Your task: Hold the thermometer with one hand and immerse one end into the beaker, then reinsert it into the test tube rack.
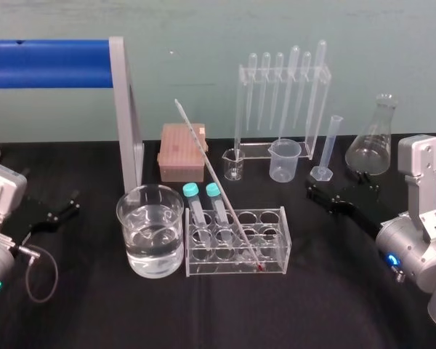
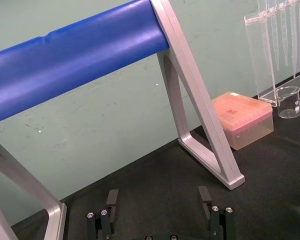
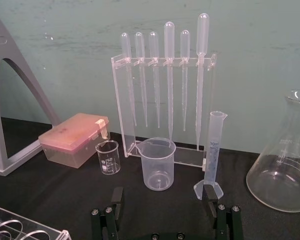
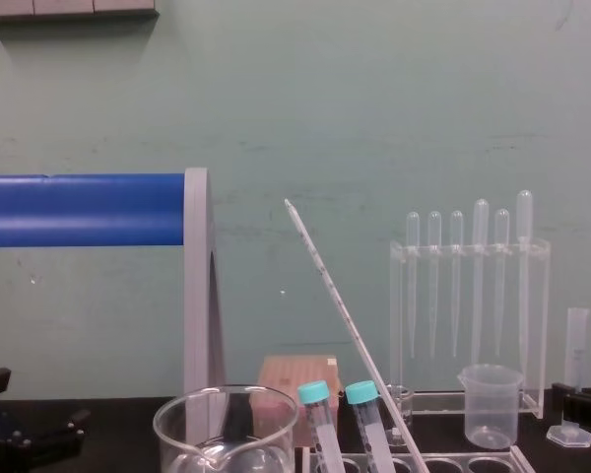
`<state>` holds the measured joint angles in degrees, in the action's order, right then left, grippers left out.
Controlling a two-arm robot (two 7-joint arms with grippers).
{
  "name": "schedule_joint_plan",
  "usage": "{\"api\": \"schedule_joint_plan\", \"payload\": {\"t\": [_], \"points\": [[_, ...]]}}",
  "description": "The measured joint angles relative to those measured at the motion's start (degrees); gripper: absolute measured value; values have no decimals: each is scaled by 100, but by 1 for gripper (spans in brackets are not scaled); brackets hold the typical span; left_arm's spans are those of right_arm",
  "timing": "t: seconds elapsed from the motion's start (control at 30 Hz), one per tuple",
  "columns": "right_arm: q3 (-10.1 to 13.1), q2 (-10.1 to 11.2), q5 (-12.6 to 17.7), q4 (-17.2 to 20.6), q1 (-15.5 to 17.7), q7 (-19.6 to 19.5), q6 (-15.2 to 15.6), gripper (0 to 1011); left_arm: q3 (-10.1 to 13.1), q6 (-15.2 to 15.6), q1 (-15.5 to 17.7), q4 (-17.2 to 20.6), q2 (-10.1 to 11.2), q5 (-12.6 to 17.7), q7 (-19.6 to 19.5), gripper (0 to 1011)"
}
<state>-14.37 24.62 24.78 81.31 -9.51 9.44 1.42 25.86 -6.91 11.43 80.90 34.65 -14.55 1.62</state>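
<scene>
Head view has the thermometer (image 1: 198, 145) leaning in the test tube rack (image 1: 283, 240), red tip down, well off to the left of our right hand (image 3: 162, 196), which is spread wide and holding nothing. The beaker (image 1: 131, 218) is farther left again, just beside the rack. Our left hand (image 2: 158, 196) is parked beyond that, also spread. We'd pinch the bare stem above the capped tubes (image 1: 196, 207), softly, and draw it out along its lean so the glass doesn't bind.
</scene>
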Motion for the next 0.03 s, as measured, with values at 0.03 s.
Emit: {"api": "schedule_joint_plan", "payload": {"t": [0.03], "points": [[0,2,0,3,0,0,-4,1003,0,0,0,0,0,0,0,1008]]}}
